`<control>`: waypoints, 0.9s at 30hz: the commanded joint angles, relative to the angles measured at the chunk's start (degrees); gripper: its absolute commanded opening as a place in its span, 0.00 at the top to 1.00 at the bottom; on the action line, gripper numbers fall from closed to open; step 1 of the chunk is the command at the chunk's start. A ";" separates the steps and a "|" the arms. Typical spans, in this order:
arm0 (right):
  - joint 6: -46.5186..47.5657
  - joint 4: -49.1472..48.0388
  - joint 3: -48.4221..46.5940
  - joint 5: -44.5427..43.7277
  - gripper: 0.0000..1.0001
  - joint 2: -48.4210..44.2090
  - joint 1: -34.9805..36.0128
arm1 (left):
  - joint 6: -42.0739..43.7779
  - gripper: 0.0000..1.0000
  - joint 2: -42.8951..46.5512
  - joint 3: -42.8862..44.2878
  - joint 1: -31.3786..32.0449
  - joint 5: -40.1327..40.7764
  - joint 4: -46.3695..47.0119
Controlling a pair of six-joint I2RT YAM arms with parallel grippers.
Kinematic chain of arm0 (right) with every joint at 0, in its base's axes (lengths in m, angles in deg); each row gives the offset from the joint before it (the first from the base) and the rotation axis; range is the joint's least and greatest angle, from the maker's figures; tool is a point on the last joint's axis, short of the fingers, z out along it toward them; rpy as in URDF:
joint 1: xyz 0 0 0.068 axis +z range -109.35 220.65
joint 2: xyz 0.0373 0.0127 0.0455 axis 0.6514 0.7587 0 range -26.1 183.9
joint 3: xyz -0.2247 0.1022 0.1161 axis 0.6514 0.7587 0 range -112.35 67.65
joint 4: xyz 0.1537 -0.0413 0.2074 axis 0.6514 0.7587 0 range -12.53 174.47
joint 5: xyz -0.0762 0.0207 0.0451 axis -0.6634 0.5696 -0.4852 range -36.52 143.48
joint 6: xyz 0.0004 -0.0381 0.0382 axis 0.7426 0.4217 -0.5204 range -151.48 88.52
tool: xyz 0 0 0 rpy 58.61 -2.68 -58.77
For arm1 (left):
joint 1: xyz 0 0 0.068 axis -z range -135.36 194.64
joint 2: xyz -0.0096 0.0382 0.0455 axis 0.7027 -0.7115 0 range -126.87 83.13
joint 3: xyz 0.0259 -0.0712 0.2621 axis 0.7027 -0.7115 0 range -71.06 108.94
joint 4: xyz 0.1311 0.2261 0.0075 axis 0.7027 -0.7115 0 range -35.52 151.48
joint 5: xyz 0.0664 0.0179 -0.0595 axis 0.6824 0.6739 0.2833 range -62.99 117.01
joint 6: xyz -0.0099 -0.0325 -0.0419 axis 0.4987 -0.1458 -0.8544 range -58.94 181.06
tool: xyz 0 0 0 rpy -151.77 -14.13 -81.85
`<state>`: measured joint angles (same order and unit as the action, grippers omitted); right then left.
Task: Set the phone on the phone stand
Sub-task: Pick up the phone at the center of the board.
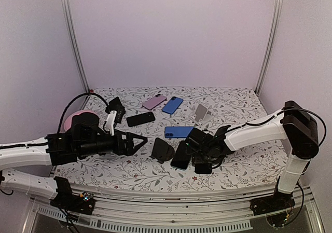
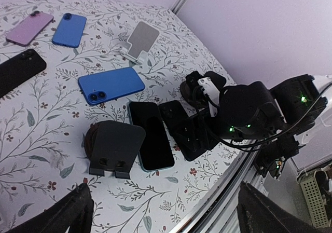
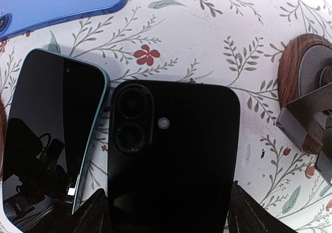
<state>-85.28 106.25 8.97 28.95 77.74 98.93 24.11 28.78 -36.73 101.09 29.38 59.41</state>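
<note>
The floral worktop [image 1: 244, 100] carries several phones and stands. The step in hand is judged to be the pick-up. The right hand [image 3: 171, 215] is low over the worktop and grasps the black phone [image 3: 176, 155], one finger against each long edge. The phone is camera side up and appears just lifted clear. The left hand [image 1: 141, 142] is released, its jaws wide, aimed at the dark stand [image 2: 116, 145] and touching nothing. A wood-based stand [image 3: 298, 87] sits just beside the black phone, and a teal-edged phone [image 3: 52, 129] lies close on the other side. The next move calls for a further lift, then tilting the phone upright and seating its lower edge on a stand's lip. Which stand is meant cannot be told.
</note>
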 commanded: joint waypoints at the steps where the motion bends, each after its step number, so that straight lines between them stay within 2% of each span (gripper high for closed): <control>1: 1.90 0.29 -2.16 -0.17 0.40 -3.36 -0.91 | -0.02 0.03 -1.87 -0.12 0.85 -0.38 5.34; 16: 4.54 -0.86 -6.23 0.02 0.39 -9.10 -0.98 | 0.18 0.04 -11.19 0.48 0.89 -2.21 14.46; 27: 6.02 -6.58 -10.12 2.25 0.39 -13.08 -1.09 | -0.71 0.16 -21.62 4.76 1.03 -5.81 20.76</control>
<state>-80.50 104.89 1.13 30.28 67.97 98.21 23.63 10.22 -35.09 101.26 25.71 75.80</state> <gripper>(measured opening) 0.726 0.859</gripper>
